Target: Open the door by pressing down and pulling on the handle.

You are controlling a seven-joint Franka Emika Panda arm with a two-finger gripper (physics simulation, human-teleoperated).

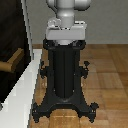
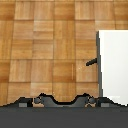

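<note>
Door (image 1: pixel 11 45) fills the left edge of the exterior view, a dark panel in a white frame (image 1: pixel 27 75), and as far as can be told it sits shut in that frame. Pedestal (image 1: pixel 64 65), black, stands at the centre on the wood floor (image 1: pixel 107 75), with the arm's grey-white hand in front of its top at the upper centre. Handle (image 1: pixel 11 61) is a short tan lever at the far left, mid-height, and nothing touches it. In the wrist view a white block (image 2: pixel 114 65) takes the right side, with a small dark stub (image 2: pixel 92 62) on its left edge; what these are I cannot tell. Gripper appears in the exterior view, but whether its fingers are apart or together cannot be told. Judging from this, no step is done: reaching, pressing and pulling all remain.
</note>
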